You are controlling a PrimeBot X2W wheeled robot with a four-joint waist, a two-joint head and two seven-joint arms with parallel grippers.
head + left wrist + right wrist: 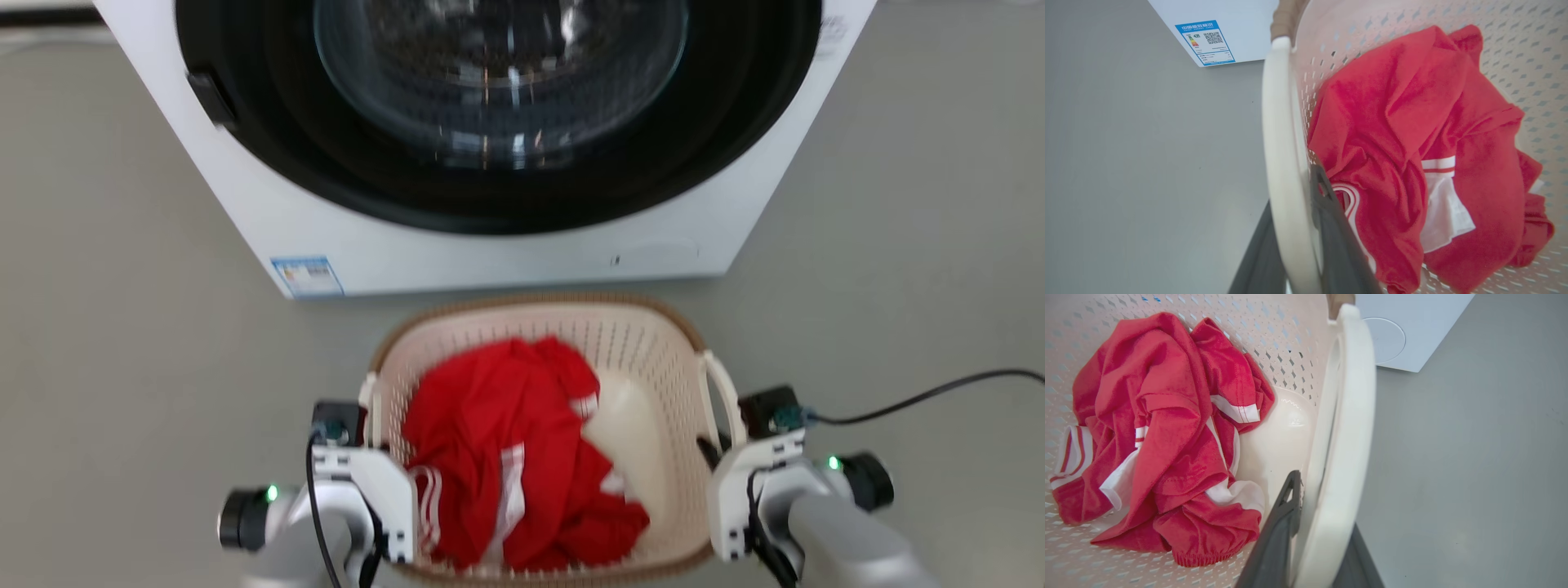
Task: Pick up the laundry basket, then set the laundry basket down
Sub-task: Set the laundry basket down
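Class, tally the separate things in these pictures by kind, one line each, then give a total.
laundry basket: 1
red garment: 1
washing machine: 1
black cables: 2
tools: 2, the left tool and the right tool
Total: 7

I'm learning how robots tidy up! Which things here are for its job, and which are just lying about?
For the job:
laundry basket
left end effector, clamped on the left loop handle
right end effector, clamped on the right loop handle

Just there:
red clothes inside the basket
washing machine
black cables
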